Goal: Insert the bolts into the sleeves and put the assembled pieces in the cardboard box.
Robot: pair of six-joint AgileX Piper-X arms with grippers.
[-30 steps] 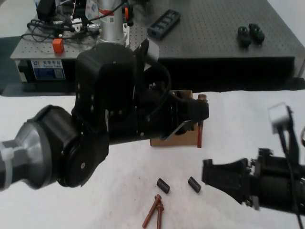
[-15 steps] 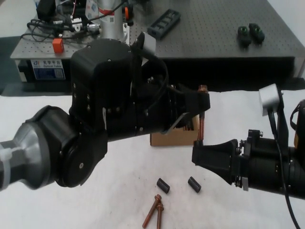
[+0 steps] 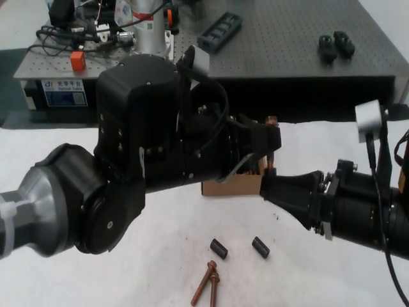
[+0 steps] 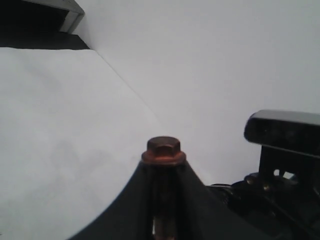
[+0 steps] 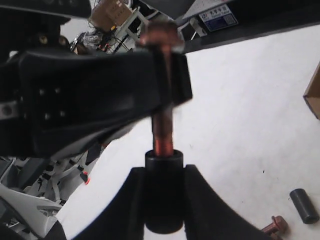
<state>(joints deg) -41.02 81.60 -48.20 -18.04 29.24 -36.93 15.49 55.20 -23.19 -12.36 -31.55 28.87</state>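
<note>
I saw the left gripper clenched on a copper bolt just under its flanged head, shank hanging down and free. Directly beneath it, the right gripper was closed around a black sleeve, bore upward, with the bolt's tip at the sleeve's mouth; how far in it sat I couldn't tell. The pair hung in the air in front of the cardboard box.

I judged both pieces light and rigid, so crushing wasn't a worry. The sleeve looked smooth and round — liable to slip or tilt in the pads if pushed off-axis — so a mid-body hold that leaves the mouth open suited it. The bolt's thread should give better bite, and a hold near the head keeps the shank clear.

Two more sleeves and two bolts lay loose on the white cloth — near the arms' side.
</note>
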